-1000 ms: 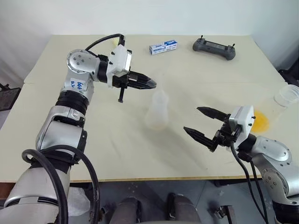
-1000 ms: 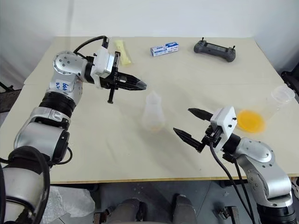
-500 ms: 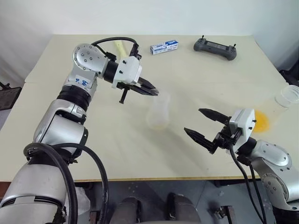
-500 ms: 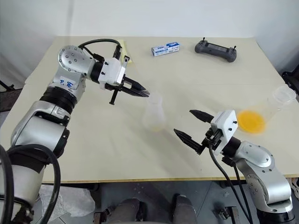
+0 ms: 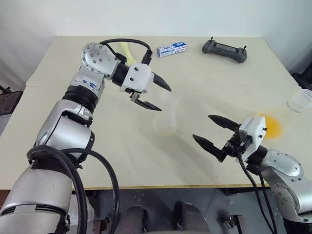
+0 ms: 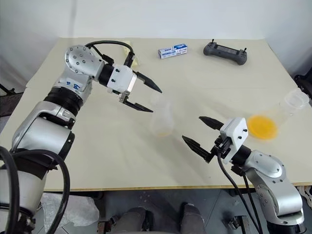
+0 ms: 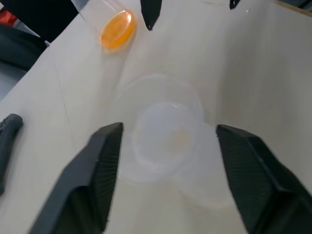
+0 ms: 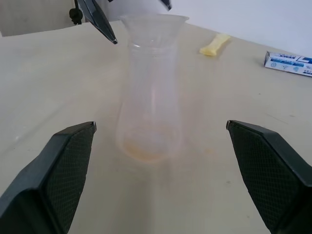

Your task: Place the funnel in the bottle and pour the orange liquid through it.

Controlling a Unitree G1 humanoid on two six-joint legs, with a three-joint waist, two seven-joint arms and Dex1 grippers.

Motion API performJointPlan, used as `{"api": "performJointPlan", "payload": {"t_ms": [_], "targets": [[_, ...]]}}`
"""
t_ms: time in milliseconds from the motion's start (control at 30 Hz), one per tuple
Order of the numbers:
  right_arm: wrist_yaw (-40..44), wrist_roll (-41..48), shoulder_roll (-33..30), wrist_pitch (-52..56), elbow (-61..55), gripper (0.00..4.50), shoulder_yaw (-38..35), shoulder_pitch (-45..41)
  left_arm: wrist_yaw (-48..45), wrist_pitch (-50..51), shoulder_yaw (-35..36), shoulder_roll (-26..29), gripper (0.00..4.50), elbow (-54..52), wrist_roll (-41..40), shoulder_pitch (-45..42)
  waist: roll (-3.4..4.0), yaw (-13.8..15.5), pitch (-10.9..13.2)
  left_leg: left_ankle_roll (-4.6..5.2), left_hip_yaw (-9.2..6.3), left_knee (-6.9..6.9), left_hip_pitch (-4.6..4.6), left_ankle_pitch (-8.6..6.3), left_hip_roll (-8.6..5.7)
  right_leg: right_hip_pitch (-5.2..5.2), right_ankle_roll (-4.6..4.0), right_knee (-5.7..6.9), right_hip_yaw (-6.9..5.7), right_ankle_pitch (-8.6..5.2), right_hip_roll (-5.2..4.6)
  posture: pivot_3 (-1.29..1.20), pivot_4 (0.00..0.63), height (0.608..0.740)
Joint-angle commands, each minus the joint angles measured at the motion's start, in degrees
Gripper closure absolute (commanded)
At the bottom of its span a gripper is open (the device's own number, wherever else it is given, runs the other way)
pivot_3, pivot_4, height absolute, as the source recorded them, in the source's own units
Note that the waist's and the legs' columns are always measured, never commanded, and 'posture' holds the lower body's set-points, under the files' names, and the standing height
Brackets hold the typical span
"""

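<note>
Closest to me, the right gripper (image 6: 198, 130) hangs low over the near part of the table (image 5: 97, 161), jaws spread wide and holding nothing, pointed at the bottle (image 8: 151, 97). That bottle stands upright mid-table with the funnel (image 8: 154, 20) seated in its neck, and there's just a faint orange tint at its base. So the funnel step looks done and the pour is what's left.

Just beyond, the left gripper (image 5: 157, 96) sits right beside the funnel's rim, fingers parted wide around it and gripping nothing. Here's the worry: a light, clear bottle with a loose funnel on top, and black fingers this close. One brush as that arm moves away could tip the funnel out or knock the whole thing over.

Off to the right edge, the orange liquid (image 6: 262, 126) pools inside a clear cup (image 6: 292, 103) that stands upright. A careless grab there could spill it onto the table before it ever gets near the funnel.

At the far side there's a blue-and-white box (image 5: 170, 48), print too small to read, a dark handheld controller (image 5: 224, 49), and a pale yellow item (image 8: 214, 44).
</note>
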Motion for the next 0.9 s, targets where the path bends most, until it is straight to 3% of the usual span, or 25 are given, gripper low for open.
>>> {"api": "performJointPlan", "payload": {"t_ms": [33, 233, 433, 667, 900], "targets": [[-0.3, 0.4, -1.1, -1.0, -2.2, 0.00, -3.0, -0.1, -6.4, 2.2, 3.6, 0.2, 0.03, -1.3, -2.4, -2.4, 0.00, 0.0, 0.0, 0.00, 0.00, 0.00, 0.00, 0.00, 0.00, 0.00, 0.00, 0.00, 0.00, 0.00, 0.00, 0.00, 0.150, 0.740], [-3.6, 0.8, -0.9, 0.5, -6.0, 0.00, -7.7, 4.7, -6.4, 12.9, 12.1, 3.3, 0.01, -3.9, -5.8, 0.8, 0.00, 0.0, 0.0, 0.00, -0.02, -0.02, 0.00, 0.00, 0.03, -0.01, 0.00, 0.01, -0.02, 0.00, 0.01, 0.00, 0.150, 0.740], [-11.5, 1.3, 2.0, 3.0, -14.0, 0.00, -12.5, 12.0, -2.9, 25.0, 21.5, 7.0, 0.01, -12.3, -7.4, 9.5, 0.01, -0.1, 0.0, 0.00, -0.02, -0.03, 0.07, 0.00, 0.09, -0.01, 0.00, 0.10, 0.01, 0.00, 0.01, 0.00, 0.150, 0.740], [-25.7, -1.2, 10.9, 6.2, -22.9, 0.00, -16.4, 21.4, 8.5, 39.3, 28.4, 9.9, 0.01, -33.4, -7.9, 35.0, 0.15, -0.3, -0.1, -0.03, -0.09, -0.10, 0.21, -0.01, 0.09, -0.01, 0.00, 0.23, 0.15, 0.00, -0.01, 0.00, 0.150, 0.740], [-32.6, -3.2, 12.7, 6.5, -21.0, 0.00, -20.9, 20.2, 7.8, 38.8, 31.5, 6.2, 0.01, -37.8, -8.5, 44.8, 0.14, 0.2, -0.1, -0.02, -0.14, 0.11, 0.18, 0.00, -0.01, 0.11, 0.00, 0.18, 0.48, 0.00, 0.02, 0.00, 0.150, 0.740]]}}
